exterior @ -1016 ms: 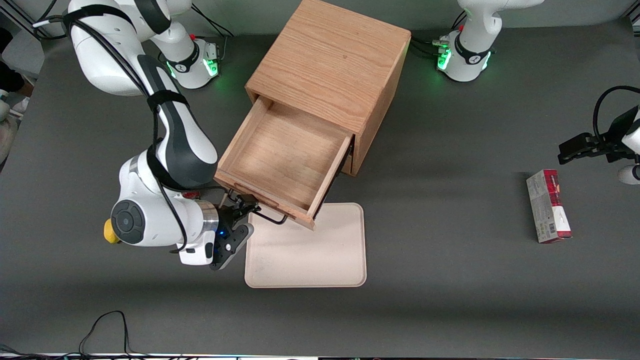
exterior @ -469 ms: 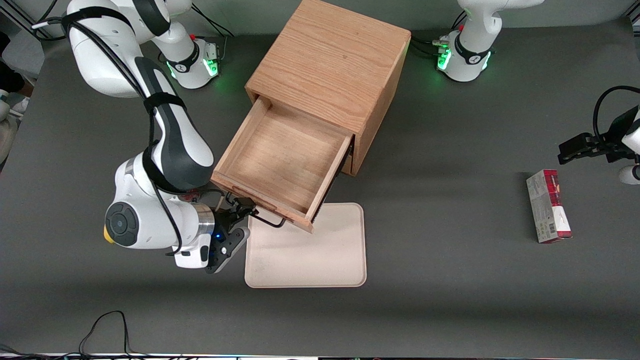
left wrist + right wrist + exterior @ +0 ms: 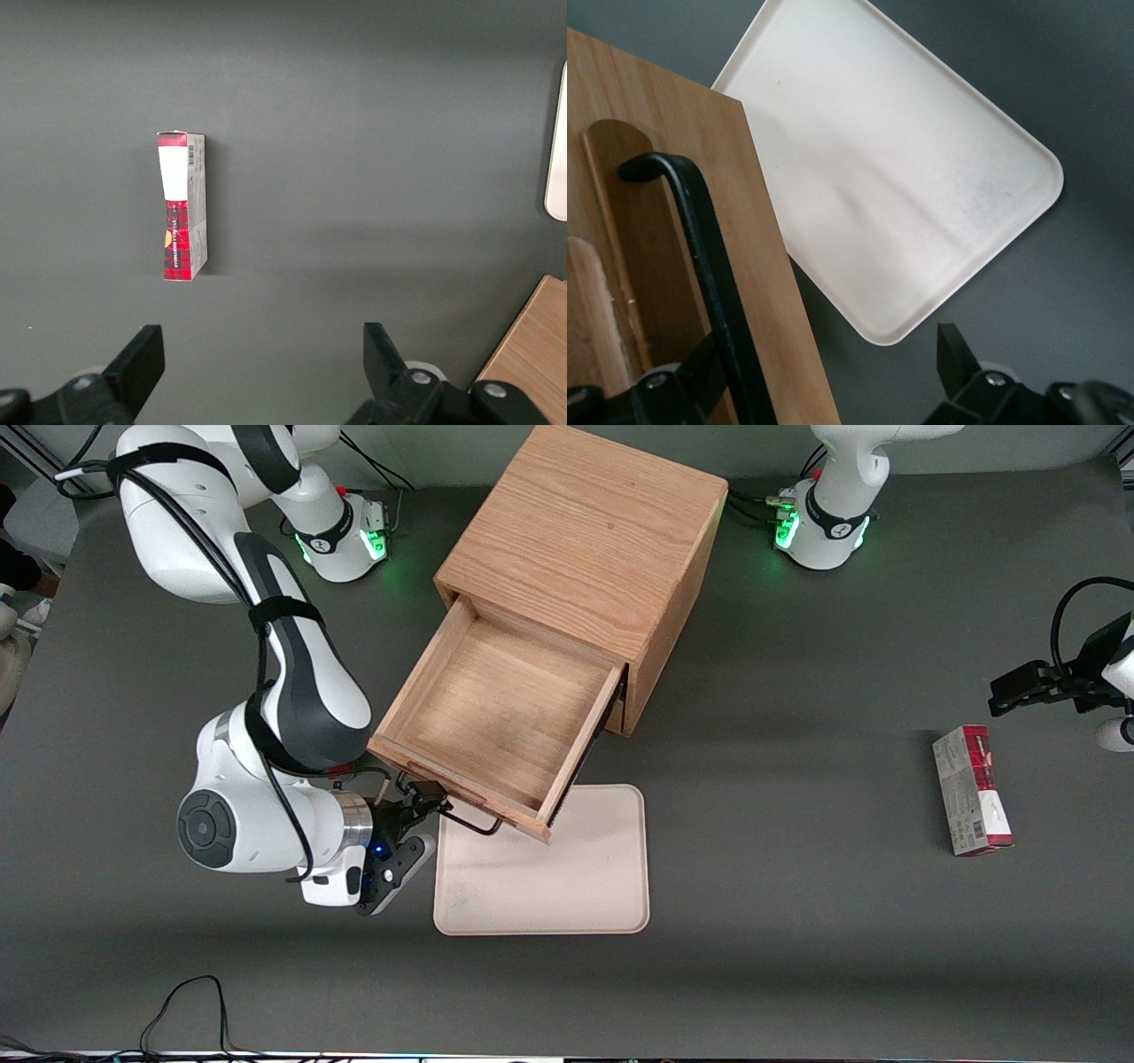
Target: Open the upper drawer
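Contents of the table, listed from the working arm's end toward the parked arm's end.

1. Gripper. It was held well above the table in front of the upper drawer, at the working-arm end of the handle. In the right wrist view the gripper was seen with its fingers spread wide apart. The black bar lay inside the gap, against one finger. The bar was not pinched between the fingers.

2. Upper drawer. It was seen drawn well out of the cabinet, toward the front camera and slantwise to the table edge. Its plain wood base was exposed and nothing was seen lying in it. The drawer front filled part of the wrist view.

3. Handle. A long black bar was fixed along the drawer front; one bent end of the handle was shown close up.

4. Cabinet. A light oak box was set at the middle of the table, farther from the front camera than the drawer. A corner of it was caught in the left wrist view.

5. Tray. A cream, rounded-corner tray lay flat, nearer the front camera than the cabinet. The drawer's front corner overhung the tray's edge. The tray was seen bare.

6. Box. A small red and white carton lay on its side, well apart from the cabinet, toward the parked arm's end. It was seen lying alone.
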You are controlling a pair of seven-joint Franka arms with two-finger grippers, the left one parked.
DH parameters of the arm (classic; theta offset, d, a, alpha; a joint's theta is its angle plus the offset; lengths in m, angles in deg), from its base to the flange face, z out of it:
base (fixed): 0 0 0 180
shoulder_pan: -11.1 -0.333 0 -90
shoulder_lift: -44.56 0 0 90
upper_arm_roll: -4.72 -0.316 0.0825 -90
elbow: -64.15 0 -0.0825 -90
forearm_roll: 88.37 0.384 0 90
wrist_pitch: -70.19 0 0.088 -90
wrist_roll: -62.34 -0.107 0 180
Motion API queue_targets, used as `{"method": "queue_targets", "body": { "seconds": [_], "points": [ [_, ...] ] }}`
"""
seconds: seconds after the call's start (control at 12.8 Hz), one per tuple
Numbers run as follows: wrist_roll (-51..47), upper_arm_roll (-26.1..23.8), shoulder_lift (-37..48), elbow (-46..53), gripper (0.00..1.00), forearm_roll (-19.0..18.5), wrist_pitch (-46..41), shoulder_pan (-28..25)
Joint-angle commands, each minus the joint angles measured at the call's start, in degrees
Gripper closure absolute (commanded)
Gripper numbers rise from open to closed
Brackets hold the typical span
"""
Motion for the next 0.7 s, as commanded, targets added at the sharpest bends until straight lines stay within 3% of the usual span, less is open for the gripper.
{"method": "queue_targets", "body": {
  "seconds": [0.0,0.62],
  "points": [
    [0.8,0.3,-1.3,2.7,0.0,1.4,-0.1,0.4],
    [0.7,0.3,-0.6,3.1,0.0,1.4,-5.4,0.7]
  ]
}}
